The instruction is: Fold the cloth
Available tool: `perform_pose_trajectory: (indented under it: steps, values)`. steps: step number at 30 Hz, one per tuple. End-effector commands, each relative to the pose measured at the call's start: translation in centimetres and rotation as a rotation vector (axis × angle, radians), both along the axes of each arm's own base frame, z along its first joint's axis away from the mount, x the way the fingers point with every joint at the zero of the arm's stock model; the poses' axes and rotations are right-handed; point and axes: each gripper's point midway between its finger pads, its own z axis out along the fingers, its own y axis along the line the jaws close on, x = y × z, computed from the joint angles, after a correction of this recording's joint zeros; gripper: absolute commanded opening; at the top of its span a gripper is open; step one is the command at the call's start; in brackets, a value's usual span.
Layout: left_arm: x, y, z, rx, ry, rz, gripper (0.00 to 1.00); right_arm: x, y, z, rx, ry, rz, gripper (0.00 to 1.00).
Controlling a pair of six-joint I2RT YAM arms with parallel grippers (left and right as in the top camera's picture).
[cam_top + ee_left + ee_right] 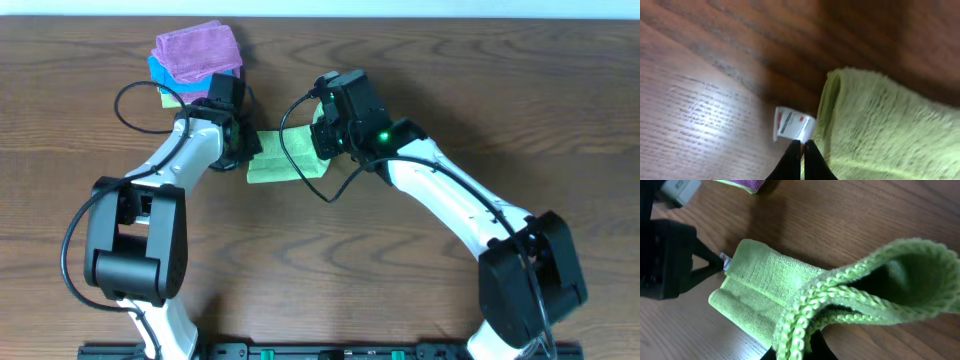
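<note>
Green cloth (pixel 272 160) is lying mid-table (pixel 400 290), partly folded, between both grippers. Right gripper (pixel 322 135) is clamping one edge and holding it up in a loop over the flat part. Left gripper (pixel 248 150) is pinching the corner beside the white tag (pixel 792 124), fingers together. Stack of pink and blue cloths (pixel 195 58) is sitting just behind the left gripper.

wht tag (pixel 792 124) on grn cloth (pixel 890 130), print too blurry to read
</note>
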Motion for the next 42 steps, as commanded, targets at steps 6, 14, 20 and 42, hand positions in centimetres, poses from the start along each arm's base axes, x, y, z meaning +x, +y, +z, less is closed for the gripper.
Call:
perform_pose_trajectory:
  steps: [6,14,20,42]
  values:
    - [-0.3,-1.2,-1.5,-0.095,0.032,0.075,0.06,0.3,1.4,1.4,0.004,-0.042,0.032,0.01]
    - [-0.4,-1.3,-2.6,-0.099,0.052,0.081,0.06,0.5,1.6,2.2,0.012,-0.054,0.033,0.01]
    - [-0.7,-1.4,-4.1,-0.097,0.084,0.09,0.06,0.6,2.8,2.9,0.01,-0.078,0.066,0.01]
    - [0.4,-1.0,-3.1,-0.189,0.064,0.104,0.06,-0.5,8.7,0.7,-0.049,-0.041,0.203,0.01]
